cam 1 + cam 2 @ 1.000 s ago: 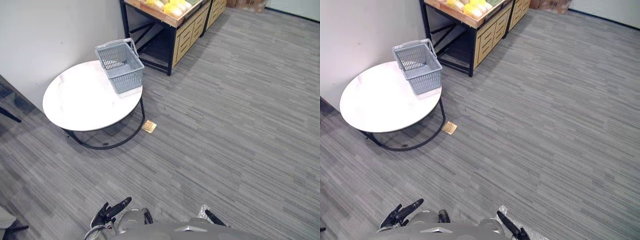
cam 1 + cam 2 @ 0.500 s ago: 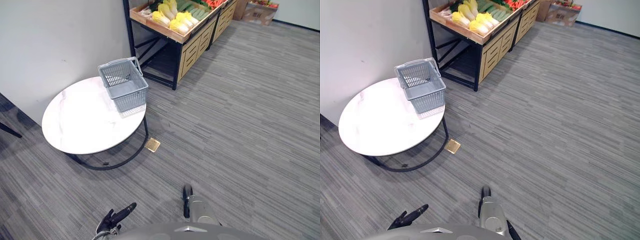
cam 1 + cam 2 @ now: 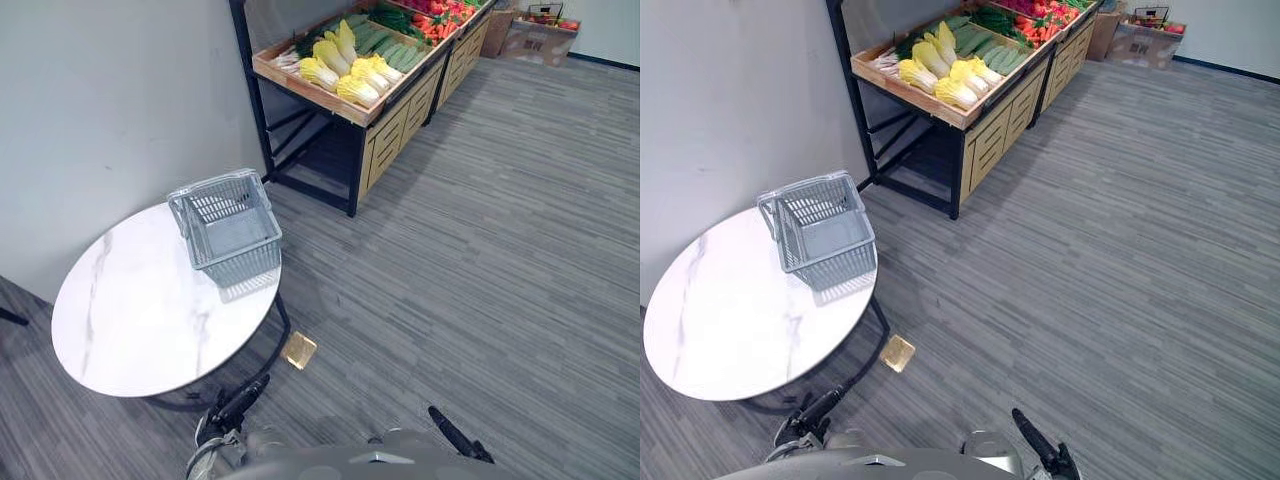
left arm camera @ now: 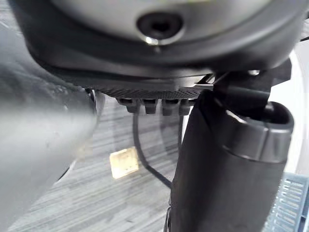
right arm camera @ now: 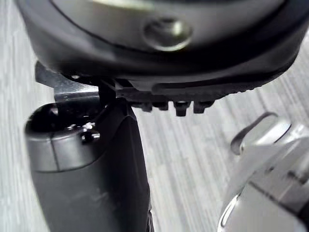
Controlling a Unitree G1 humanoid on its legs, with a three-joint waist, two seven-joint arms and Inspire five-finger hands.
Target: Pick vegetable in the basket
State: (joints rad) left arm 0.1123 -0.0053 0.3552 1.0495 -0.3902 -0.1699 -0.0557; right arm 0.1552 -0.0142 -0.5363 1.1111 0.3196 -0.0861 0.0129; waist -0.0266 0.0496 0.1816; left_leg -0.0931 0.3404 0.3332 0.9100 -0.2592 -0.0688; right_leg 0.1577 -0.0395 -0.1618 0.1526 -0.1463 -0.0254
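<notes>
Marble table (image 3: 140, 320): basket (image 3: 243, 263)

On my feed the R hand (image 5: 159, 53) is a dark bulk v. close, thumb (image 5: 91, 169) jutting out beside it, grey striped floor (image 5: 193, 159) showing past both.

Basket (image 3: 228, 230): grey plastic, open-mesh walls, solid floor. Stands upright on the far right part of the round white table (image 3: 140, 320), close to the rim. Handle lies folded against its far edge.

Vegetables: pale yellow cabbages (image 3: 340, 70) lie in rows in the wooden display stand (image 3: 392, 128), far beyond the basket and well apart from it. Green vegetables (image 3: 385, 40) lie behind them, red ones (image 3: 440, 15) farther still.
</notes>
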